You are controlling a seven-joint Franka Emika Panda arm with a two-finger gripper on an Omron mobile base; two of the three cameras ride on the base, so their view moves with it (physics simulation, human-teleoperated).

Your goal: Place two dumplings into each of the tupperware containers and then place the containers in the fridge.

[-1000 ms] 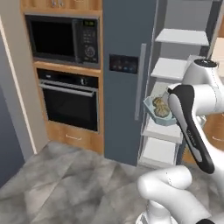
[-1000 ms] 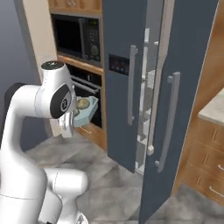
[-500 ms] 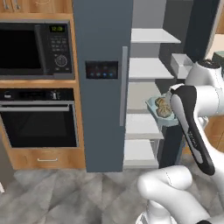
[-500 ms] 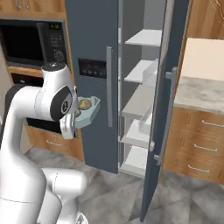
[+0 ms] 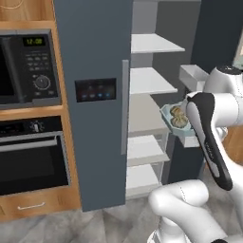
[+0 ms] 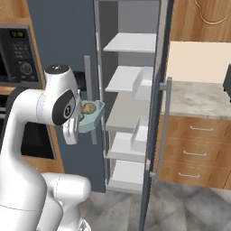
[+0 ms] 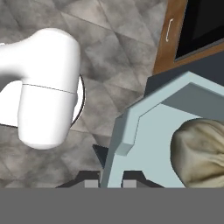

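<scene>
A pale blue-teal tupperware container [image 5: 170, 114] [image 6: 94, 118] hangs in the air in front of the fridge's [image 5: 95, 152] open right half, level with its middle white shelves [image 6: 124, 81]. Two tan dumplings [image 5: 177, 117] [image 6: 89, 107] lie in it. In the hand view my gripper [image 7: 110, 183] is shut on the container's wall [image 7: 131, 127], and one dumpling [image 7: 201, 151] shows inside. In the left base view my wrist hides the fingers. The fridge's left door, with its dark control panel [image 5: 95, 90], is shut. The right door [image 6: 155, 135] stands open.
A microwave [image 5: 28, 66] and a built-in oven [image 5: 28, 161] sit in wood framing left of the fridge. To the right stands a stone counter [image 6: 198, 97] over wooden drawers [image 6: 194, 153]. White bins [image 5: 192, 76] hang on the open door. The floor is grey stone.
The whole scene has slid left in both base views, so the base has moved; the open fridge shelves now lie straight ahead. The container stays in my grip.
</scene>
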